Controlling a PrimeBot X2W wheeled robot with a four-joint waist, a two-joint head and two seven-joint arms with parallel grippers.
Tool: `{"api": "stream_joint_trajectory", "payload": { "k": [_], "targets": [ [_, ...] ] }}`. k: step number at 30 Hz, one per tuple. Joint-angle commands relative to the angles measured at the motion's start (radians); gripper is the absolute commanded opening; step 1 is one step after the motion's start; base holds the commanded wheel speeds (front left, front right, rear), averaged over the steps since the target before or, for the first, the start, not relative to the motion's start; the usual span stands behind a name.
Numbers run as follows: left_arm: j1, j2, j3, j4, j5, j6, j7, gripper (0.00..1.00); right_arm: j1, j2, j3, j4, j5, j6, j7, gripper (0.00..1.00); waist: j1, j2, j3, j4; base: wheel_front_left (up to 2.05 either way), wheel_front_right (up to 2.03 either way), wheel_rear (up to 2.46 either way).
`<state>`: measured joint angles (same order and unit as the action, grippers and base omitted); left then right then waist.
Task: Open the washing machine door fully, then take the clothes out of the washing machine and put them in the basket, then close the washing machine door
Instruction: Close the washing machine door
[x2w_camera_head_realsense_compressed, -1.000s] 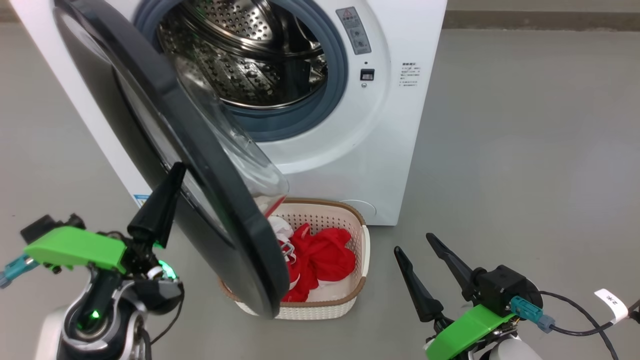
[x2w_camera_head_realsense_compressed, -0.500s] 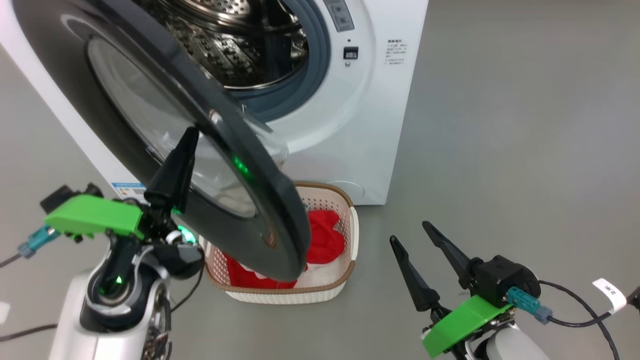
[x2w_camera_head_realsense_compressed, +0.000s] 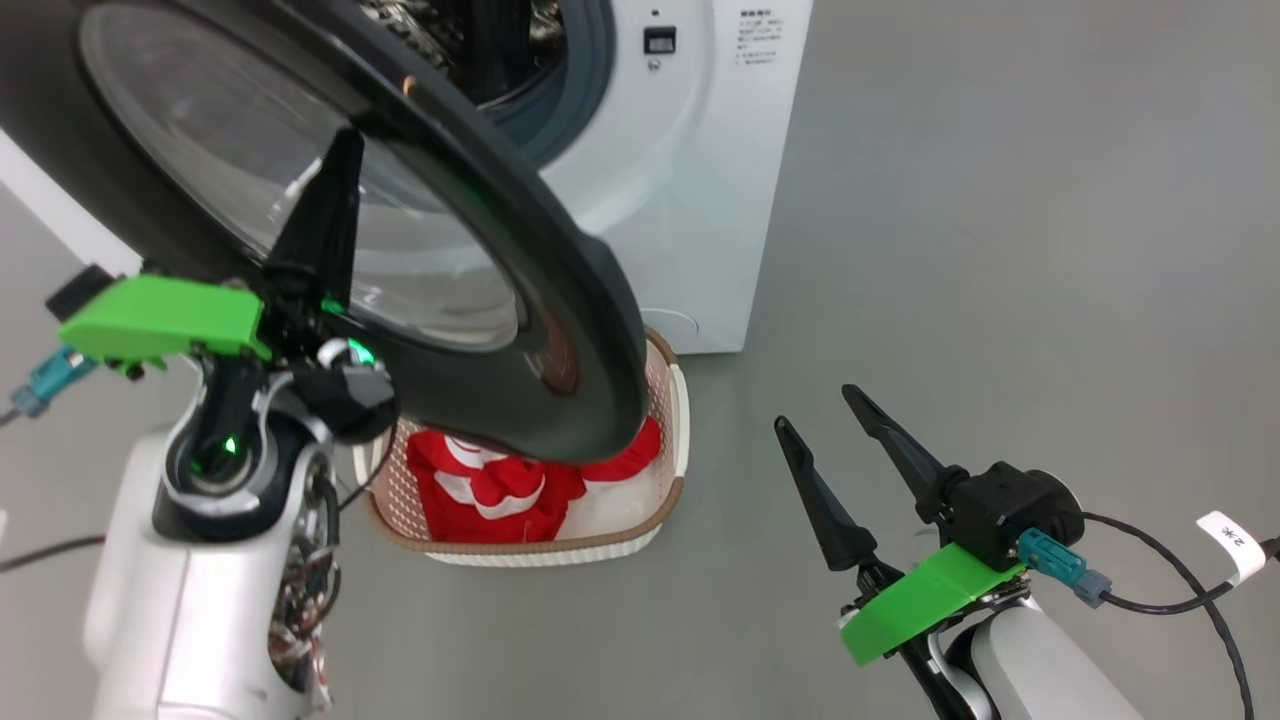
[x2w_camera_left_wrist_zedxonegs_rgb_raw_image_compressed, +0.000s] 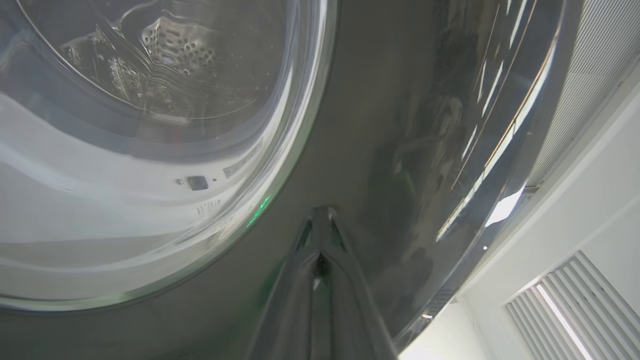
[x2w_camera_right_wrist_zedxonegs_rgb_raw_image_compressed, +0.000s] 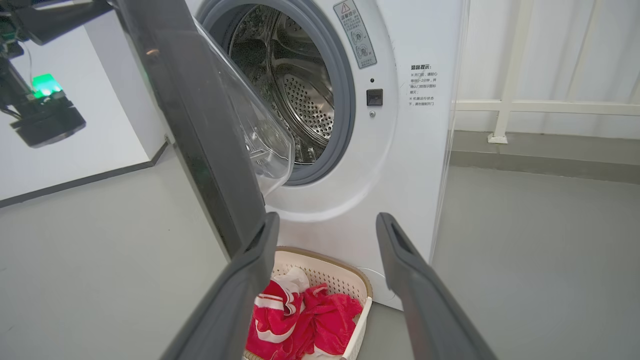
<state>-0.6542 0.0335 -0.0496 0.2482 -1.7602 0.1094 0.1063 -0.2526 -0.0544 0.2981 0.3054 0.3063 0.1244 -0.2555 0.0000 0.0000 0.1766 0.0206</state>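
The left gripper (x2w_camera_head_realsense_compressed: 338, 170), its two dark fingers pinched together and holding nothing, rests its tip against the outer face of the washing machine door (x2w_camera_head_realsense_compressed: 560, 260), which hangs part-way open in front of the washing machine (x2w_camera_head_realsense_compressed: 690, 200). In the left wrist view the tip (x2w_camera_left_wrist_zedxonegs_rgb_raw_image_compressed: 320, 216) sits on the glossy black rim, just beside the glass window.

The red clothes (x2w_camera_head_realsense_compressed: 480, 490) lie heaped in the basket (x2w_camera_head_realsense_compressed: 560, 545) on the floor at the machine's foot. In the right wrist view, what can be seen of the drum (x2w_camera_right_wrist_zedxonegs_rgb_raw_image_compressed: 300, 100) looks empty. The right gripper (x2w_camera_head_realsense_compressed: 815, 408) hangs well to the side above bare floor, with its fingers spread wide and nothing between them.

Only the closing of the door appears to be left, and the contact looks like a push, not a hold (pinched fingers cannot hook a smooth rim). On that slick surface the tip could skid toward the glass or off the edge, leaving the door free to drift back open. A push too gentle might bring the door to the grey seal without latching it. From the head camera the door's lower edge overlaps the basket and the piled clothes. Whether it clears them cannot be told, and a raised fold of cloth could snag there.
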Motion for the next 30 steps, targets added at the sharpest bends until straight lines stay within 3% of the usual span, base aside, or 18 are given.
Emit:
{"api": "stream_joint_trajectory", "payload": {
  "k": [1, 15, 30],
  "targets": [
    [-0.057, 0.017, 0.024, -0.01, 0.002, -0.021, -0.004, 0.0, -0.025, 0.004, 0.015, -0.027, -0.008, 0.006, -0.006, 1.0, 0.0, 0.0, 0.024, -0.017, 0.0, 0.0, 0.0],
    [-0.211, 0.033, 0.048, 0.116, 0.014, -0.1, -0.003, 0.0, -0.07, 0.004, 0.003, -0.045, -0.011, 0.006, -0.006, 1.0, 0.0, 0.0, 0.115, -0.067, 0.0, 0.0, 0.0],
    [-0.354, 0.038, 0.053, 0.198, 0.029, -0.128, -0.007, 0.0, -0.096, 0.004, -0.008, -0.06, -0.024, 0.006, -0.006, 1.0, 0.0, 0.0, 0.184, -0.081, 0.0, 0.0, 0.0]
  ]
}}
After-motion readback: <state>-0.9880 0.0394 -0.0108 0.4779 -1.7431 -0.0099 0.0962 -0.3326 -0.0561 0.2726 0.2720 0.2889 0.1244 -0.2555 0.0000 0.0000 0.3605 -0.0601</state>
